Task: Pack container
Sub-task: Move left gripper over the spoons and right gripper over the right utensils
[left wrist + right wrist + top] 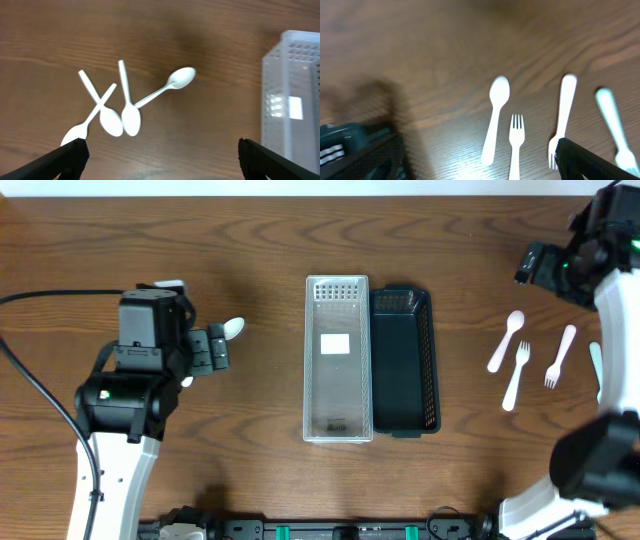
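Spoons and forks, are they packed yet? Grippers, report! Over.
Left gripper open, above spoons. Right gripper open, empty, facing forks. Clear container and black basket hold no cutlery. Nothing in the way.

The table (250,240) is warm brown with dark, wavy wood grain. At its centre the clear container (337,395) looks frosted white, gridded with small holes at its 12 o'clock end, and bears a white label (335,344). The basket (403,380) at its 3 o'clock is blackish teal with slatted walls. The spoons (131,120) at 9 o'clock and the forks (516,378) at 3 o'clock are white. One utensil (612,117) looks pale mint.
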